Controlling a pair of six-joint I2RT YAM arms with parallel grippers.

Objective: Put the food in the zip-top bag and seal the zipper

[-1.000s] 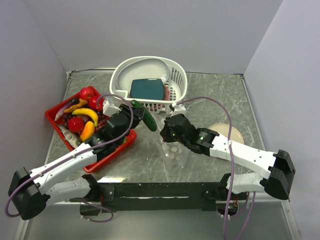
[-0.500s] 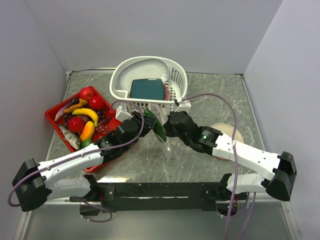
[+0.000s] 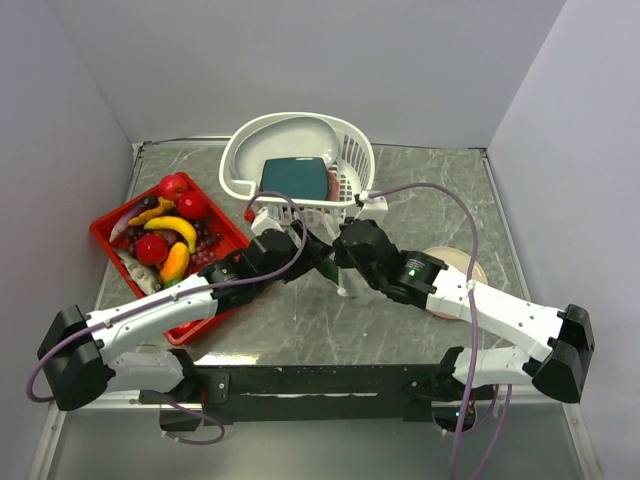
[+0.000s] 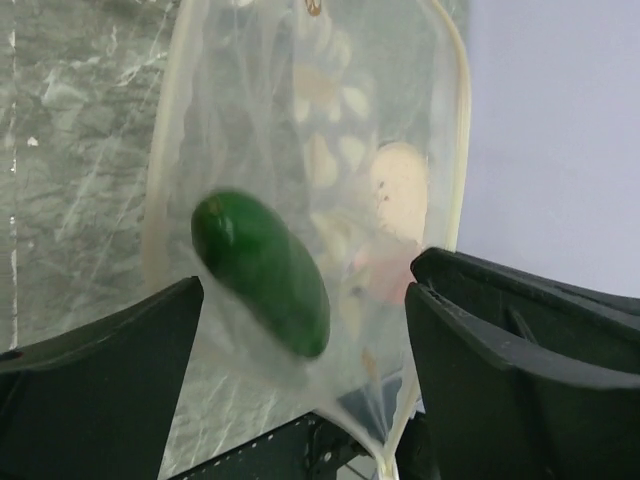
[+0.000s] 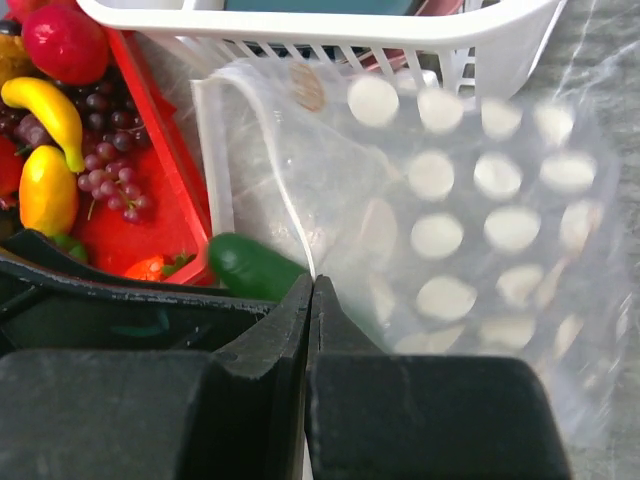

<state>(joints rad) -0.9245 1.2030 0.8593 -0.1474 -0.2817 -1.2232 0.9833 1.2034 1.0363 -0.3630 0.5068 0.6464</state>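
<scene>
Nearest the arm bases, the grey-green marbled bench (image 3: 300, 320) is bare stone. Above mid-bench the two pincers meet so tightly in the top view that the zip-top bag (image 5: 470, 200) there is scarcely visible, a clear smear below the right arm's wrist. The wrist views show it better: limp clear film with rows of white spots, its far side soft and out of focus. The right pincer (image 5: 312, 290) is pressed fully together on the film near the bag's edge and holds it up. The pale zipper (image 4: 461, 150) loops round the open mouth. The left pincer (image 4: 308, 280) is spread wide with nothing in it. Between its fingers, touching neither, a glossy green cucumber (image 4: 255, 260) shows blurred through the film in the bag's mouth; whether it rests there or hangs in the air is unclear. To the left, partly covered by the left arm, a red tray (image 3: 105, 232) holds tomatoes (image 3: 173, 186), a banana (image 3: 172, 228), an orange piece (image 3: 175, 262) and grapes (image 3: 205, 245). On the right, a pale round plate (image 3: 462, 262) is half hidden by the right arm. Farther back, a white basket (image 3: 240, 150) holds a teal block (image 3: 295, 177). Plain pale walls (image 3: 320, 60) close in the bench on three sides.
</scene>
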